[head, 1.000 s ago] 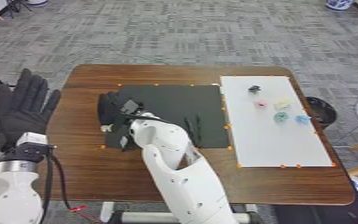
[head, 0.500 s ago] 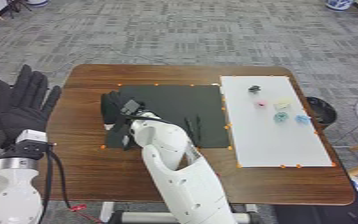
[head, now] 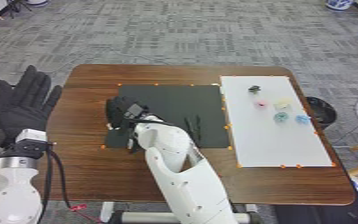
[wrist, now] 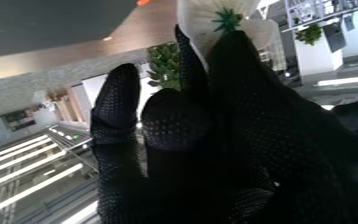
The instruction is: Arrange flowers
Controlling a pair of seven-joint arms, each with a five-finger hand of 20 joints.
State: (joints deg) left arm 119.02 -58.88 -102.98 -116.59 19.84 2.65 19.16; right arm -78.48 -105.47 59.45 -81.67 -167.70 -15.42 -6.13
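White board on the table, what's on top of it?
The white board holds a pink flower, a pale yellow flower, a teal flower, a blue flower and a dark item; what's beneath them is covered.

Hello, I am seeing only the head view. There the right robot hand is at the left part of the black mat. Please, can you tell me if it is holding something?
Observer: Yes. In the right wrist view, the right robot hand holds a pale white flower with thin petals at its fingertips.

Operator: Thank you. And which part of the flower is near to the fingertips, please?

Observer: The small green star-shaped base is right by them, with the pale petals spreading around it.
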